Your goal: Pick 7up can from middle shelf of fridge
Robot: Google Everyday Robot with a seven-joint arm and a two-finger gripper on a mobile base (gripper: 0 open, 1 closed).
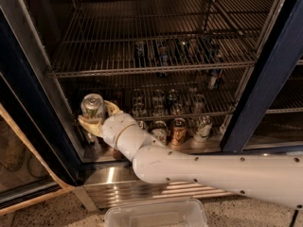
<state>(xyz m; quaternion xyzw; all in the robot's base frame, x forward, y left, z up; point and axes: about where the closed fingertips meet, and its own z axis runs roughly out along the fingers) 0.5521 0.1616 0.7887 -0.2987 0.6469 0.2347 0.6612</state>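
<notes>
My gripper (96, 117) is shut on the 7up can (93, 107), a pale silvery-green can with a shiny top, held upright at the fridge's lower left, in front of the left door post. The white arm (199, 167) reaches in from the lower right. The middle shelf (156, 69) is a wide chrome wire rack above the can; several cans stand beneath its wires. The fridge (265, 84) has a dark blue frame and a ribbed steel base panel.
Several cans (179, 130) stand on the lower rack and fridge floor right of the arm. A clear plastic bin (156, 214) lies on the floor in front. The blue right door post (258, 98) bounds the opening. A wooden edge (28, 141) runs at left.
</notes>
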